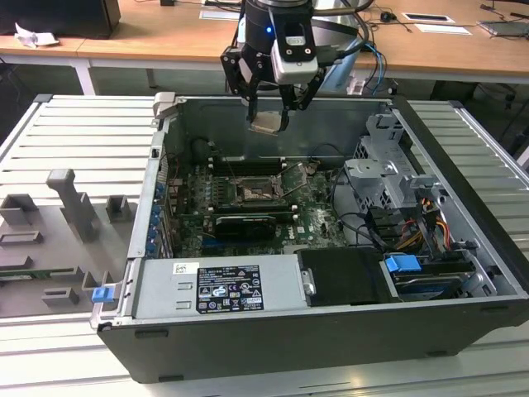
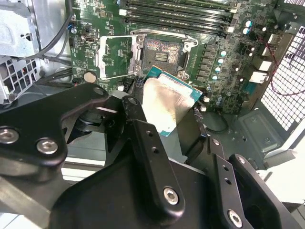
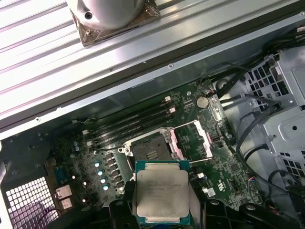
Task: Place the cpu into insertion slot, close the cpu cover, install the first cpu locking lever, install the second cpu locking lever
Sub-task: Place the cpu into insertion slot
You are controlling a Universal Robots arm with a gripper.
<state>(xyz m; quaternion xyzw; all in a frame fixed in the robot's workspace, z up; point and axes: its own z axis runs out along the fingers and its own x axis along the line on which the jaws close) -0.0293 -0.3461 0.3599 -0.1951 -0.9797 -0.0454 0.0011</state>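
Looking at the exterior view, you see the gripper clamped on the cpu, high above the open case with free room around every edge. In the first wrist view the insertion slot lies bare, well apart from the chip, and the cpu cover is swung open just beside its rim.

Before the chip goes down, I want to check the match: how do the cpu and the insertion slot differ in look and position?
The cpu has a pale silvery face edged in green; the insertion slot is dark inside a silvery rim. The cpu hangs gripped in the claw above the green board; the insertion slot is set into that board. Both are square.
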